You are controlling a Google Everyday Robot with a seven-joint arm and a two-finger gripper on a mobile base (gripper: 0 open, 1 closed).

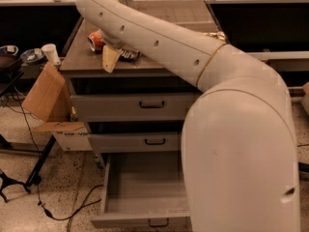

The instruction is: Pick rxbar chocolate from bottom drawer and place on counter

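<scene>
The rxbar chocolate (129, 55), a small flat black bar, lies on the counter (87, 57) near its front edge. My gripper (110, 58) hangs from the big cream arm (159, 37) and sits just left of the bar, low over the counter. Whether it touches the bar is not clear. The bottom drawer (145, 197) is pulled open below, and the part I can see is empty. The arm's bulk hides the drawer's right side and the right of the cabinet.
An orange drink can (95, 40) lies on the counter behind the gripper. A gold-silver bag (218, 35) peeks out behind the arm. The two upper drawers (145, 105) are closed. A cardboard box (46, 93), a white cup (49, 53) and floor cables (53, 211) are at left.
</scene>
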